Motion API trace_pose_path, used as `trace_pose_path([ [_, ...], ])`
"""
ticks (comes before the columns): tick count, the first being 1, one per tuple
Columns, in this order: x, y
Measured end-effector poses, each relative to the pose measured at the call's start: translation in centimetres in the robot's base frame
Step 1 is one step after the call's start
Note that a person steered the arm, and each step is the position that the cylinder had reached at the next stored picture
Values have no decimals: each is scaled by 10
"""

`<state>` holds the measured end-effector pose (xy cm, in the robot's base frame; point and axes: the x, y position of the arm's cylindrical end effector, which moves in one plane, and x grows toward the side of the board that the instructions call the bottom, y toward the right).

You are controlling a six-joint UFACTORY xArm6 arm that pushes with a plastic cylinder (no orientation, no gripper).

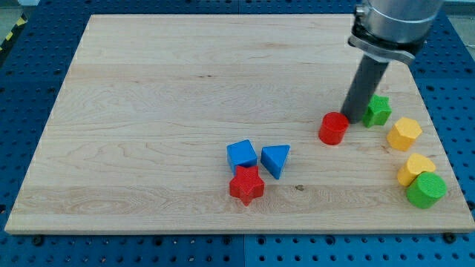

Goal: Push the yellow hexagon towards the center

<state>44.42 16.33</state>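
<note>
My tip (351, 119) sits between red cylinder (333, 128) and green block (377, 110) (touching? unclear).

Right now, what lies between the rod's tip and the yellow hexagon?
In the camera view, the green star sits between my tip and the yellow hexagon, just off the direct line toward the view's top.

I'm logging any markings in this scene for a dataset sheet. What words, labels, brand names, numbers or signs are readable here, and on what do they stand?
None: no readable text, number or brand shows anywhere in the camera view.
The wooden board carries only grain.
The blocks, such as the yellow hexagon and the red cylinder beside my tip, are plain.
The yellow-and-black striped tape at the view's left edge is a pattern, not lettering.
</note>
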Motion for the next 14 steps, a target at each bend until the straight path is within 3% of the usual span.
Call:
trace_pose_path([
  [1,-50,-7],
  [2,-71,36],
  [3,-19,125],
  [4,48,128],
  [5,72,128],
  [9,37,78],
  [12,-11,-6],
  [14,-15,-67],
])
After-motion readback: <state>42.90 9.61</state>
